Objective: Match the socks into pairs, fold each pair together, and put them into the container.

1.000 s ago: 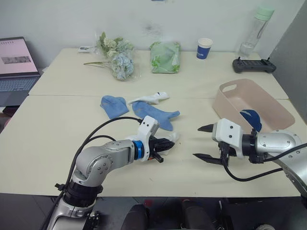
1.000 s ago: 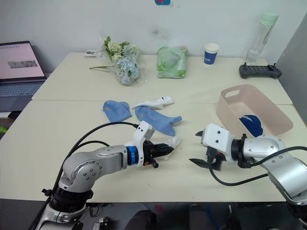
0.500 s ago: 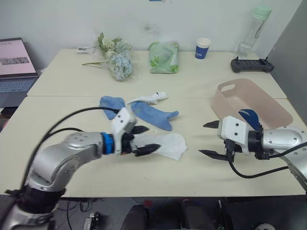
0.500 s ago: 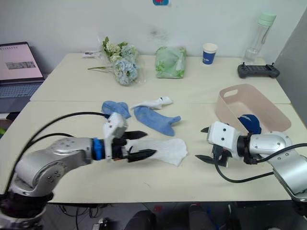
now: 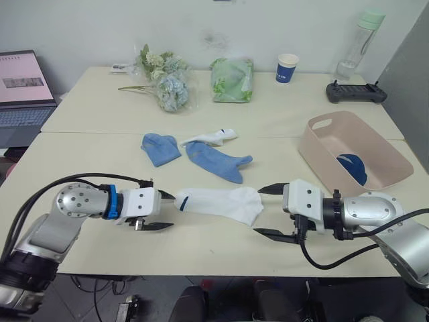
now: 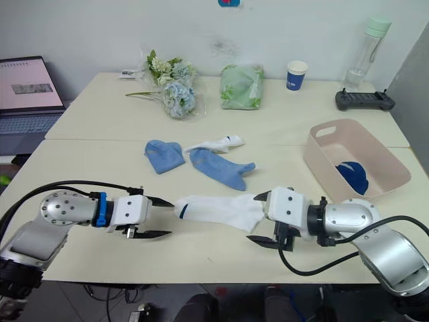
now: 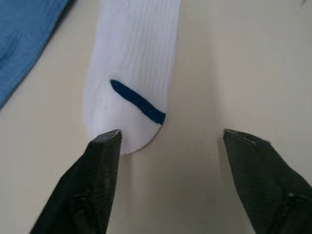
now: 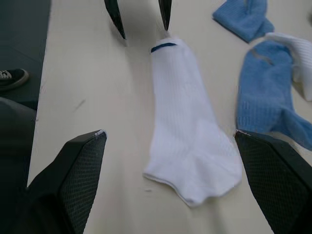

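— Where's the white sock [image 5: 218, 202] lying?
— Flat near the table's [image 5: 87, 168] front edge, between your wide-open left gripper [image 5: 163, 212] and right gripper [image 5: 266, 212].
— Next?
— You're needing its mate [image 5: 213, 137], lying further back beside the light blue socks [image 5: 218, 162].

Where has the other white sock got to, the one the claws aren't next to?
In the left eye view, the second white sock lies farther back on the table, mid-table, between the two light blue socks and touching the right one.
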